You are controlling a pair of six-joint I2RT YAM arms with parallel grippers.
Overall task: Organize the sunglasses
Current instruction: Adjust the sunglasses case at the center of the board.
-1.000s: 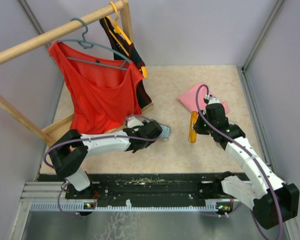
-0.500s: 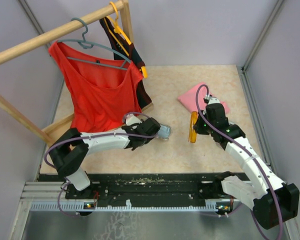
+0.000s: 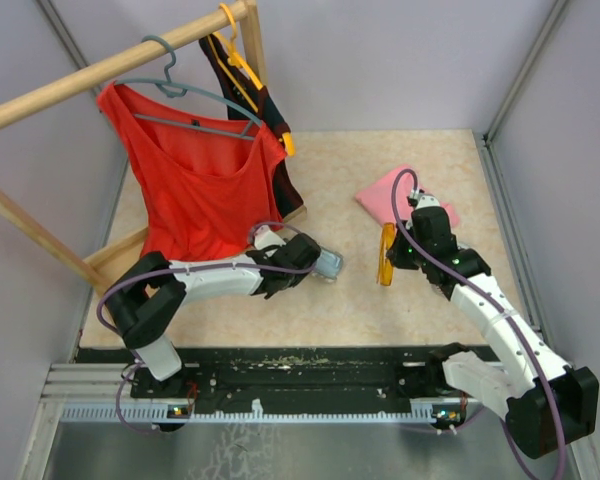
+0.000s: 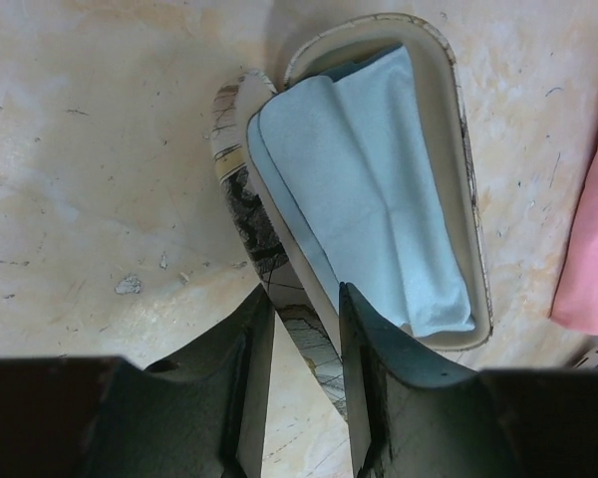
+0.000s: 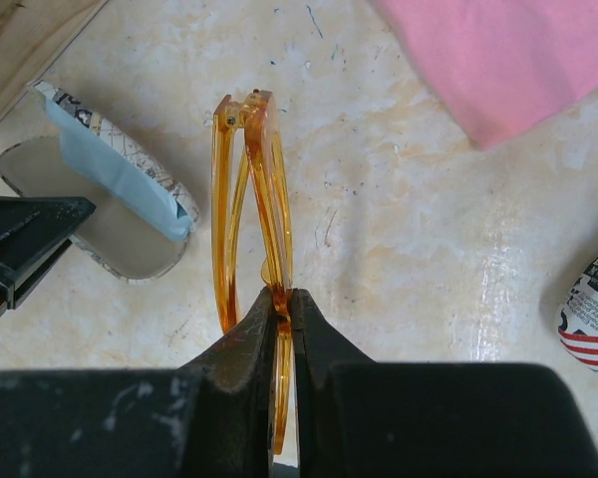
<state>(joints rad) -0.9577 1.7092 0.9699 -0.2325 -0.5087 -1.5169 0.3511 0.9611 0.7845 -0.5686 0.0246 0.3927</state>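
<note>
The left claw has narrowed since a second ago and shifted slightly towards the open glasses case. It is now closing around the patterned half of the case. A blue cloth lies inside the other half. The right claw has not moved. It is closed tight on the rim of the orange sunglasses, which are folded and held on edge well above the tabletop, between the case and a pink cloth.
</note>
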